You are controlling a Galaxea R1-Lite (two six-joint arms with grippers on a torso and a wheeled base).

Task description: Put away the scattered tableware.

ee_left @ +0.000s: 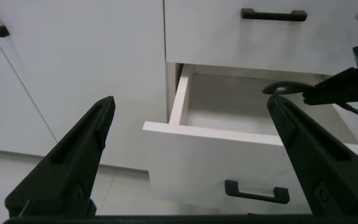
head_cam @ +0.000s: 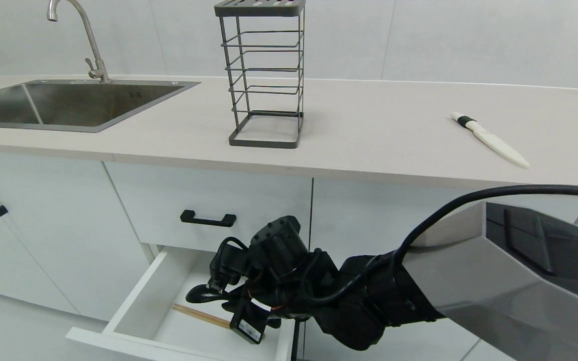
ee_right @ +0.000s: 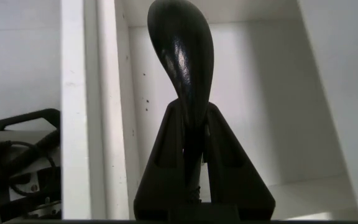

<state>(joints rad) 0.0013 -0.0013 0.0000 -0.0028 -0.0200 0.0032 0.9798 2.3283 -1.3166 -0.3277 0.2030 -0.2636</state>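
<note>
A black spoon (ee_right: 184,56) is clamped between the fingers of my right gripper (ee_right: 194,152), which is shut on its handle. In the head view this gripper (head_cam: 225,295) hangs over the open white drawer (head_cam: 133,313) below the counter, with the spoon's bowl (head_cam: 198,295) pointing left above the drawer's inside. A pair of wooden chopsticks (head_cam: 201,316) lies on the drawer floor. A white knife with a black band (head_cam: 489,139) rests on the counter at the right. My left gripper (ee_left: 191,168) is open, low in front of the drawer front (ee_left: 229,168), holding nothing.
A dark wire rack (head_cam: 264,75) stands mid-counter. A steel sink (head_cam: 68,103) with a tap (head_cam: 86,35) is at the left. A shut drawer with a black handle (head_cam: 207,218) sits right above the open one. Cabinet doors flank both sides.
</note>
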